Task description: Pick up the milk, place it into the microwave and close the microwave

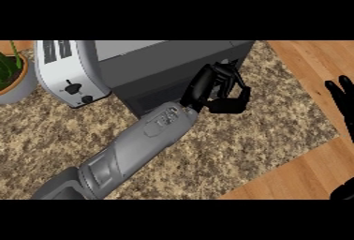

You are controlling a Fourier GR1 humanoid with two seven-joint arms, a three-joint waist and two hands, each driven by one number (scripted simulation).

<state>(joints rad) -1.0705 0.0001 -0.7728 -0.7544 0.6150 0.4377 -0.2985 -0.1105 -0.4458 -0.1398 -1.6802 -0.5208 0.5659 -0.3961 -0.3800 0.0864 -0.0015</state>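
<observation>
The dark grey microwave [173, 63] stands at the back of the counter, and its front face looks shut. My left hand [220, 89] is at the microwave's front right corner, touching its front edge; the fingers are curled and nothing shows inside them. No milk carton is in view. My right hand [342, 101] rests open at the right edge of the view, fingers up, away from the microwave.
A white toaster [69, 70] stands right beside the microwave's left side. A potted plant [12, 75] sits at the far left. The speckled counter top [228, 145] spreads in front, with wooden floor [311, 56] beyond its right edge.
</observation>
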